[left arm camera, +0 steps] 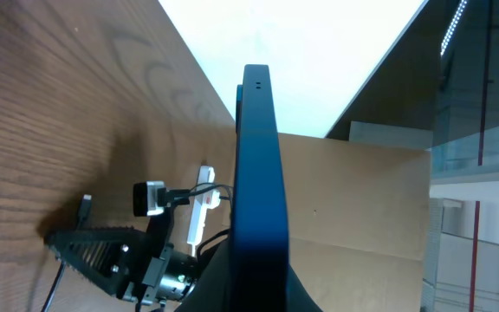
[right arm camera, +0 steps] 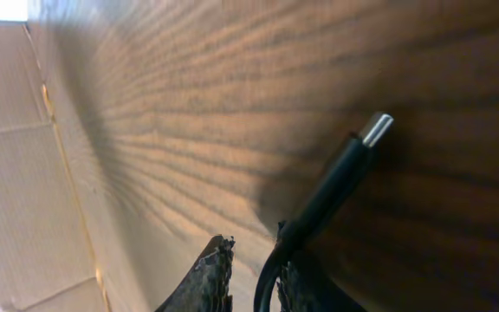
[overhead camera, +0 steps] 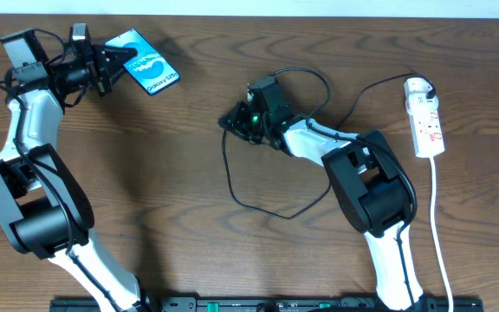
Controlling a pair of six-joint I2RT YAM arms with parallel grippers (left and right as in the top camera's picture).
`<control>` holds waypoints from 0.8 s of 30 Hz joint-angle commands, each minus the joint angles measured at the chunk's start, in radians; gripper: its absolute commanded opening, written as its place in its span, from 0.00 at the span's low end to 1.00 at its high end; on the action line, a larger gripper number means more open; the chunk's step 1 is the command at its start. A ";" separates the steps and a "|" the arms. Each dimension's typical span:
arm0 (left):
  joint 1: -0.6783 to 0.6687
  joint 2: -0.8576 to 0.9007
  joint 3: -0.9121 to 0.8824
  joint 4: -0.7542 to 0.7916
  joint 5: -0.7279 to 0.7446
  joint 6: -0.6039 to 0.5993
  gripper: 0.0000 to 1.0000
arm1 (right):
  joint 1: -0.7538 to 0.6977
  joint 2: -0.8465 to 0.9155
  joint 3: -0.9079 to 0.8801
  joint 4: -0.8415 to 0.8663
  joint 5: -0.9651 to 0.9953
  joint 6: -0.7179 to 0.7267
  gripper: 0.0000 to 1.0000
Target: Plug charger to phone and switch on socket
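The phone [overhead camera: 150, 62], with its blue screen up, is at the far left, held by one end in my left gripper [overhead camera: 118, 61]. In the left wrist view the phone [left arm camera: 258, 165] stands edge-on between the shut fingers [left arm camera: 254, 293]. The charger's black cable [overhead camera: 232, 178] loops over the middle of the table from the white adapter [overhead camera: 417, 86], which is plugged into the socket strip [overhead camera: 427, 121]. My right gripper [overhead camera: 235, 120] sits low at the cable's end. In the right wrist view the plug tip [right arm camera: 374, 130] points past the fingers [right arm camera: 254, 264]. The fingers straddle the cable with a gap on one side.
The socket's white cord [overhead camera: 438, 234] runs down the right side to the front edge. Brown cardboard walls [left arm camera: 362, 208] stand beyond the table. The right arm [left arm camera: 145, 251] and the socket strip [left arm camera: 199, 208] show small in the left wrist view.
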State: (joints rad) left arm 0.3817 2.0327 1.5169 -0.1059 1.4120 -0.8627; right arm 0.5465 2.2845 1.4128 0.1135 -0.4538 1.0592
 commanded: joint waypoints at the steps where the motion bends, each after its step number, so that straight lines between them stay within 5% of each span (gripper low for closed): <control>1: -0.002 -0.008 0.007 0.003 0.046 0.013 0.07 | -0.006 0.069 -0.021 -0.024 0.159 0.014 0.19; 4: -0.004 -0.008 0.007 0.003 0.046 0.013 0.07 | -0.006 0.069 -0.021 -0.019 0.166 0.013 0.01; 11: -0.009 -0.008 0.007 0.003 0.046 0.013 0.08 | -0.066 0.066 0.004 0.092 -0.169 -0.259 0.01; 17: -0.013 -0.008 0.007 0.003 0.046 0.013 0.07 | -0.166 0.066 0.123 -0.093 -0.692 -0.613 0.01; 24: -0.039 -0.008 0.007 0.003 0.046 0.013 0.07 | -0.200 0.063 0.133 -0.102 -1.003 -0.641 0.01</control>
State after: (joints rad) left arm 0.3599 2.0327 1.5169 -0.1066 1.4120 -0.8631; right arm 0.3473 2.3390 1.5288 0.0048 -1.2697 0.4728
